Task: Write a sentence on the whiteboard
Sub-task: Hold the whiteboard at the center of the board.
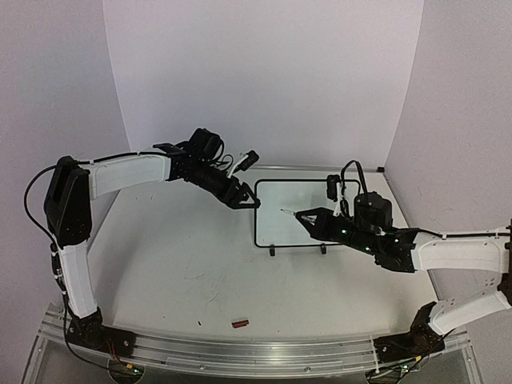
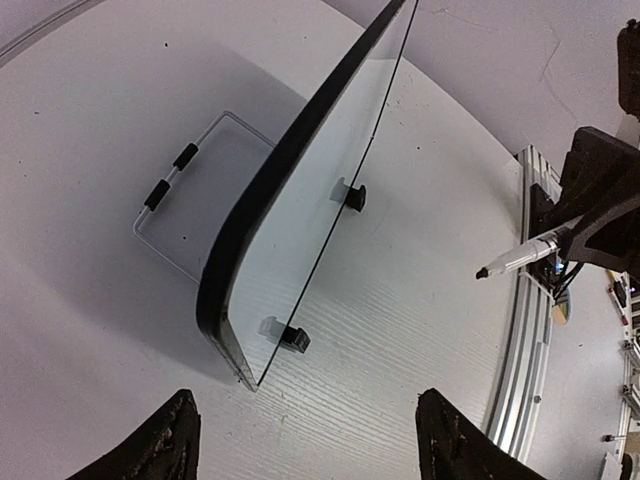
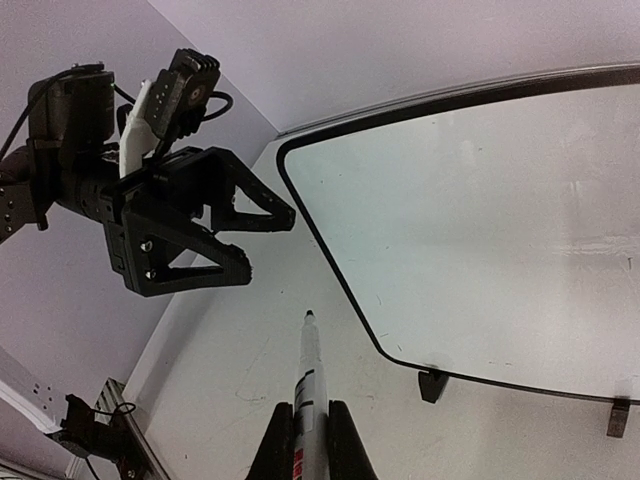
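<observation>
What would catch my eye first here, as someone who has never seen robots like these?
A small whiteboard stands upright on its two feet in the middle of the table, with no writing visible on it. The right claw is shut on a marker, whose bare tip points at the board's face without touching it. The left claw hangs open close by the board's left edge.

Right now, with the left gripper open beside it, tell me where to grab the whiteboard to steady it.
Take the whiteboard by its thin left edge, above the feet, coming from the left with the left gripper, open jaws straddling the panel. It stands upright and thin, and the right gripper holds the marker before its face.
</observation>
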{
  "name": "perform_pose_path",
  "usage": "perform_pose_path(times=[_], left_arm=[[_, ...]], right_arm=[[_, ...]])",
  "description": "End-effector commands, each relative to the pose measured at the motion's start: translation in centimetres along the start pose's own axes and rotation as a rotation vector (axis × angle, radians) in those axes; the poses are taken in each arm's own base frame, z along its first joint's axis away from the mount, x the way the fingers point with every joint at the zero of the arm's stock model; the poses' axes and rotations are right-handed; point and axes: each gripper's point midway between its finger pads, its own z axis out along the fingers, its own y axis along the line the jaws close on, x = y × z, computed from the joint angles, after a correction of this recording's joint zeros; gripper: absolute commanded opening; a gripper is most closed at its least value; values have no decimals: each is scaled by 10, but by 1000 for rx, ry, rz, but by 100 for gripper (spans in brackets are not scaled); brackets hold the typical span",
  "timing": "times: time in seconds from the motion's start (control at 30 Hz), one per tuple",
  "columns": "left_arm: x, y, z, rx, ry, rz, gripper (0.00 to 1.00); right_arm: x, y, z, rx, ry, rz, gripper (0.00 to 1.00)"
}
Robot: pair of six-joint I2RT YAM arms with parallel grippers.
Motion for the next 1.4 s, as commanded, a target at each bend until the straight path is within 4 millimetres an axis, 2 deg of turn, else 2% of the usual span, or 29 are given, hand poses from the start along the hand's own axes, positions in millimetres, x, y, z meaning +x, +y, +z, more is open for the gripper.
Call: perform_pose_path(times=[0.0, 0.2, 0.43, 0.77, 1.37], left_arm=[[-24, 10, -2, -32, -58, 92, 73], [-25, 19, 6, -34, -71, 102, 69], [-27, 21, 12, -22, -72, 125, 49], [-18, 28, 22, -16, -44, 130, 35], [-6, 27, 30, 18, -23, 138, 5]], right_arm=[[-27, 33, 13, -135, -55, -30, 0], [-28, 34, 23, -140, -52, -28, 0], [-33, 31, 24, -116, -75, -32, 0], [-38, 31, 34, -96, -84, -55, 0], [-51, 25, 46, -27, -124, -112, 0]])
